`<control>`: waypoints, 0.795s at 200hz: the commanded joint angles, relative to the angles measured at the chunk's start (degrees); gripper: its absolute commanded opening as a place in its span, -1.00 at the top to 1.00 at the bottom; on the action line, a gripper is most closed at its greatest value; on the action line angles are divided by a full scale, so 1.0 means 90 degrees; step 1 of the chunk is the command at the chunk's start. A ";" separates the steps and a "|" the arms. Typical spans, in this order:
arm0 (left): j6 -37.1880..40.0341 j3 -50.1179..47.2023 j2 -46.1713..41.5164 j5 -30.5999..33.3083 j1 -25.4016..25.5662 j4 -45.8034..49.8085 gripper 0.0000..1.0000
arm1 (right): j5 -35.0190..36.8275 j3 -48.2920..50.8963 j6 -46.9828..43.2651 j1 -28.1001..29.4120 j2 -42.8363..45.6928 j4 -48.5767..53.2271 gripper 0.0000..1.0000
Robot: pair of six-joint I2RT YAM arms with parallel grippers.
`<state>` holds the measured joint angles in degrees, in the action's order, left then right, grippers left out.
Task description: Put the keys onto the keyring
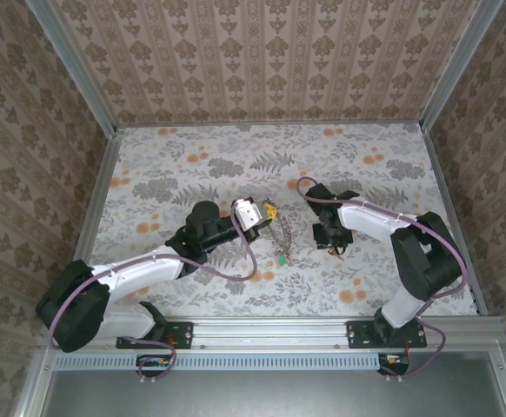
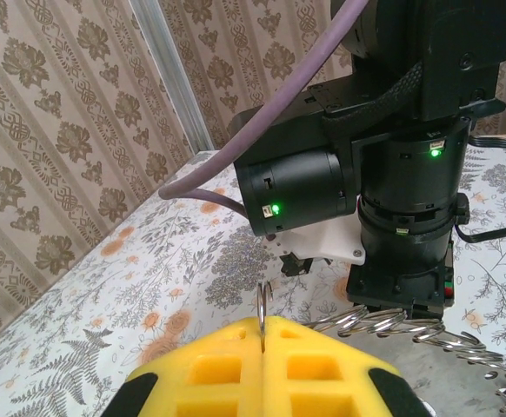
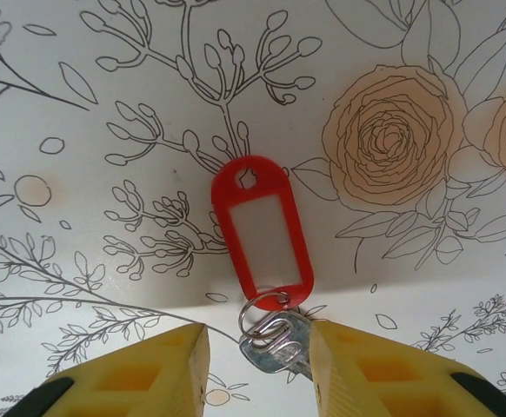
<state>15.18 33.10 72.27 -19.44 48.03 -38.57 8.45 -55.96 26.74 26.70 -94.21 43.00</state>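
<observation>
The keyring (image 1: 278, 234), a silvery chain-textured loop, hangs over mid-table. My left gripper (image 1: 267, 211) is shut on its upper end. In the left wrist view the yellow pads (image 2: 227, 365) pinch a thin wire loop (image 2: 262, 306), and the keyring's coils (image 2: 409, 328) trail off to the right. A green-tagged key (image 1: 282, 259) sits at the keyring's lower end. My right gripper (image 1: 331, 241) points down at the table to the right. It (image 3: 260, 356) stands open astride a silvery key (image 3: 275, 346) with a red tag (image 3: 262, 230), and the right fingertip (image 3: 340, 347) is against the key.
The floral table (image 1: 192, 165) is fenced by patterned walls and metal rails (image 1: 105, 182). My right arm's black wrist (image 2: 392, 174) looms just ahead of the left gripper. The two grippers work close together near the table's middle.
</observation>
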 commanded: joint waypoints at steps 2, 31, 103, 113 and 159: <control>0.0016 0.0013 -0.0218 0.0031 0.0047 -0.0146 1.00 | 0.0213 -0.0161 -0.0012 0.0044 -0.0078 0.0234 0.26; 0.0047 0.0023 -0.0179 0.0041 0.0050 -0.0165 1.00 | 0.0392 -0.0149 0.0031 0.0043 -0.0073 0.0300 0.25; -0.0006 0.0270 -0.0018 0.0007 0.0048 0.0063 1.00 | 0.0671 -0.0107 0.0160 0.0062 0.0203 0.0318 0.20; 0.0003 0.0299 -0.0022 -0.0008 0.0051 0.0141 1.00 | 0.0690 -0.0104 0.0160 0.0061 0.0222 0.0328 0.20; 0.0006 0.0158 -0.0118 0.0008 0.0073 0.0036 1.00 | 0.0800 -0.0114 0.0130 0.0074 0.0286 0.0417 0.19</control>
<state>15.18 33.12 72.27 -19.38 48.29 -35.77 13.37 -56.31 27.35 26.96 -93.25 44.23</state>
